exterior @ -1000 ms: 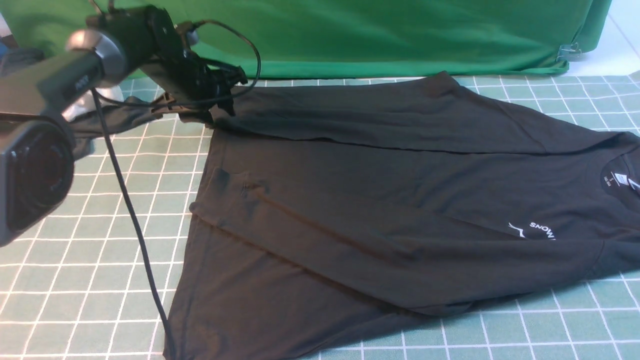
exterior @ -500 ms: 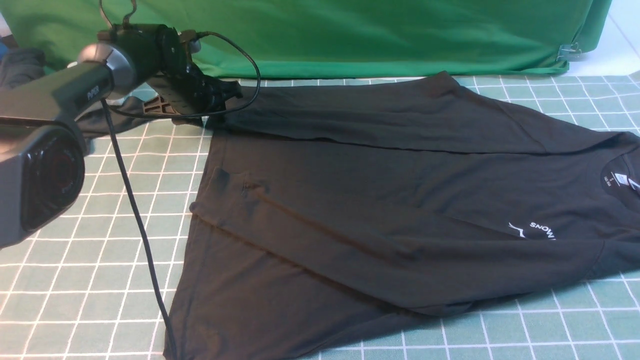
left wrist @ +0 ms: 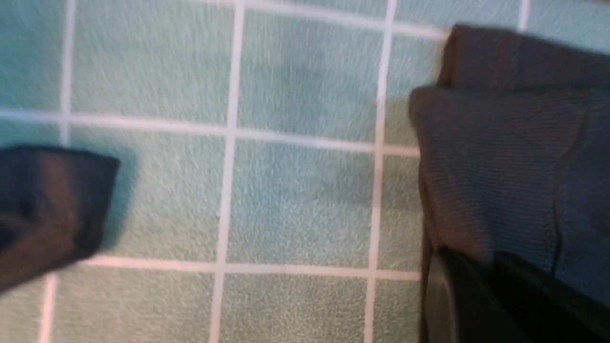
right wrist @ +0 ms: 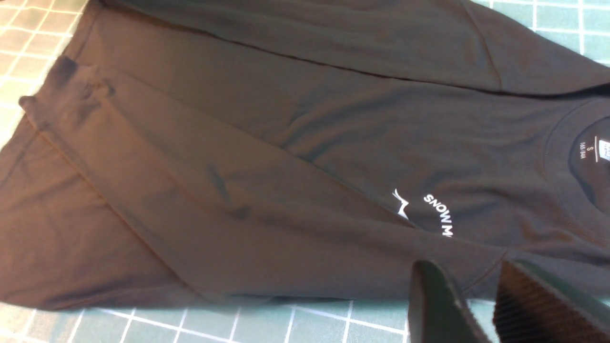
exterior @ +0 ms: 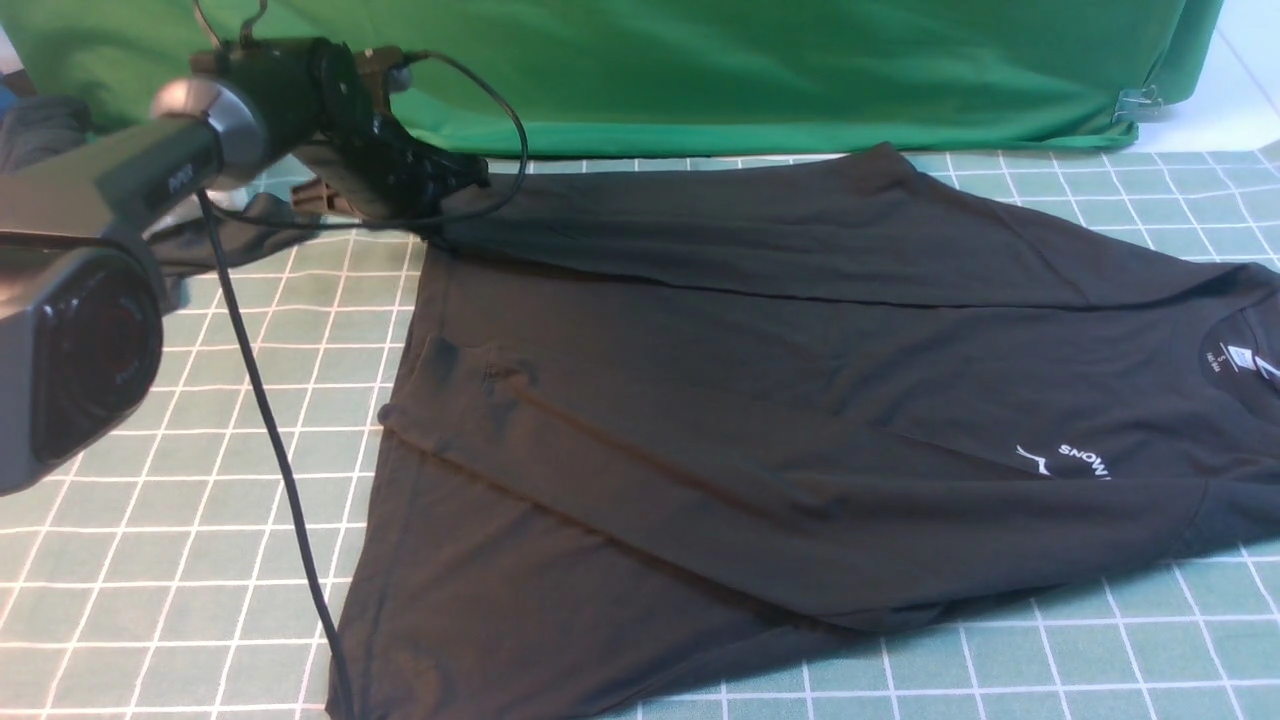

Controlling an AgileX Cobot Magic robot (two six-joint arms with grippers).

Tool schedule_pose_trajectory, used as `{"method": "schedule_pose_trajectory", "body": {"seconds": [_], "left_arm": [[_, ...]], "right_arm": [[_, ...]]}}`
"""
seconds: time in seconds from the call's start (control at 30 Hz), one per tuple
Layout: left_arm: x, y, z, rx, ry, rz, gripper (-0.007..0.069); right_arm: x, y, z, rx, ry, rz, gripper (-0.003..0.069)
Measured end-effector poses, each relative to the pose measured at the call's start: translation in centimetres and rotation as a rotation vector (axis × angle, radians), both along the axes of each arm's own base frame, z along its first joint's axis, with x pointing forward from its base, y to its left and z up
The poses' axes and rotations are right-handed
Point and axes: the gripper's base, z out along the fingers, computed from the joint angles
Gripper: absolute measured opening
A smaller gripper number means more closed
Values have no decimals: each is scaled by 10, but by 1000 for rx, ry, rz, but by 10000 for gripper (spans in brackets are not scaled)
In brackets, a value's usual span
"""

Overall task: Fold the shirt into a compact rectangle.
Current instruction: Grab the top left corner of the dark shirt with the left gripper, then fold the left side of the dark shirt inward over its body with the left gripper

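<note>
The black shirt [exterior: 760,400] lies spread on the checked mat, both sleeves folded inward, with its white print [exterior: 1075,460] and neck label [exterior: 1240,358] at the right. My left gripper [exterior: 445,205] is at the shirt's far left corner. In the left wrist view the knit fabric [left wrist: 500,166] runs in between the closed jaws of that gripper [left wrist: 481,267], so it is shut on the shirt. My right gripper [right wrist: 469,274] hovers open over the shirt [right wrist: 267,143] at its near edge by the sleeve seam, not far from the print [right wrist: 436,214], with nothing between its fingers.
A smaller dark garment [exterior: 230,235] lies bunched at the far left behind my left arm; its end [left wrist: 47,209] shows in the left wrist view. A green cloth backdrop [exterior: 750,70] closes off the back. The arm's black cable [exterior: 270,430] hangs down over the mat [exterior: 150,550].
My left gripper has settled onto the shirt's far left corner and gone from open to shut on the fabric. The shirt's body has not shifted.
</note>
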Motion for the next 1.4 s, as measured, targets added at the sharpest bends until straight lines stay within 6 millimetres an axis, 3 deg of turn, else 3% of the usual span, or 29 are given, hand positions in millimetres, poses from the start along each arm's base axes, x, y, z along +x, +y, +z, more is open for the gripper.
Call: {"method": "schedule_pose_trajectory", "body": {"seconds": [0.2, 0.4, 0.73, 0.87, 1.0, 1.13, 1.27, 1.4], "left_arm": [[-4, 3, 33, 40, -55, -11, 21], [-15, 2, 44, 22, 28, -12, 21], [-74, 3, 120, -11, 235, 32, 21], [-97, -6, 108, -77, 331, 52, 21], [-147, -28, 71, -86, 541, 55, 21], [-175, -43, 50, -73, 613, 58, 21], [-184, -52, 34, -36, 599, 42, 22], [-179, -51, 33, 9, 534, 40, 25]], "right_arm": [[0, 0, 0, 0, -1, 0, 186], [0, 0, 0, 0, -1, 0, 186], [4, -1, -1, -5, -3, -7, 188], [8, 0, -3, -7, 14, -7, 188], [12, 0, -6, -11, 40, -3, 192], [17, 0, -9, -12, 61, -3, 195], [23, 1, -13, -15, 84, -2, 197], [25, 1, -15, -27, 89, 8, 199]]}}
